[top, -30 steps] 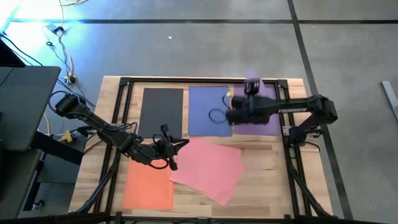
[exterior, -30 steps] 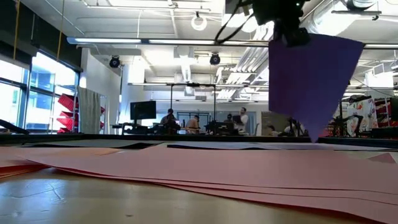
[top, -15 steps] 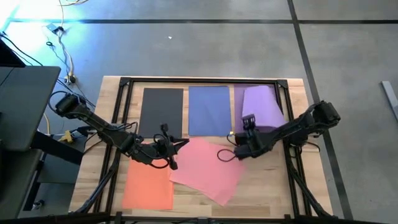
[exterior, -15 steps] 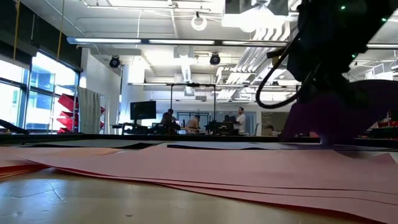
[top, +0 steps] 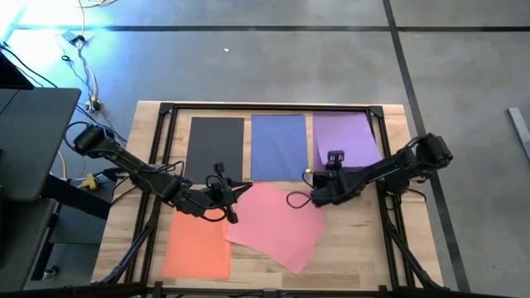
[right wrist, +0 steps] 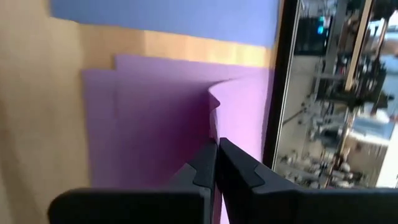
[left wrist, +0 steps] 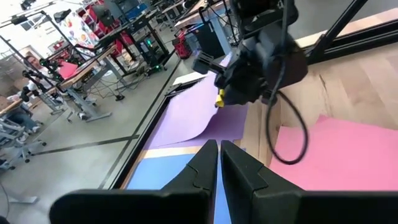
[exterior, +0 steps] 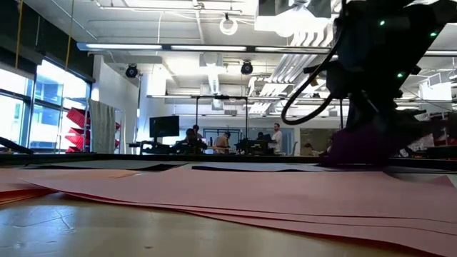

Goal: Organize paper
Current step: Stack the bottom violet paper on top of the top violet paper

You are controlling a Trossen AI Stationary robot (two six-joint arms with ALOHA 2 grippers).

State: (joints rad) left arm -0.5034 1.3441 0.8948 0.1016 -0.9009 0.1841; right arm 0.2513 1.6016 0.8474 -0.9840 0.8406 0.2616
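Observation:
Sheets of five colours lie on the table. The dark grey sheet [top: 217, 149], the blue sheet [top: 279, 147] and the purple sheets [top: 346, 139] lie side by side along the far edge. The pink sheet [top: 277, 217] lies askew in the near middle, and the orange sheet [top: 199, 246] at the near left. My right gripper [top: 315, 178] is low over the purple sheets' near left part and shut on the top one. My left gripper [top: 240, 192] is shut and empty, held well above the pink sheet's far left corner. My right gripper pinches the purple sheet between its two shut fingers, at the sheet's lifted near edge. The fingers slant down from the table's right. The paper bulges up under the gripper [exterior: 364, 146]. The rest of the sheet [left wrist: 186, 118] curves up off the table toward the gripper.
A black metal frame [top: 265, 108] runs round the wooden tabletop. Bare wood [top: 364, 240] shows at the near right. Cables loop off both wrists [top: 296, 199]. People sit at desks in the room behind [exterior: 221, 143].
My right gripper has gone down and toward the table's near edge with the purple sheet. The sheet hung lifted below it a second ago. It is still partly raised, coming down onto other purple paper to the right of the blue sheet.

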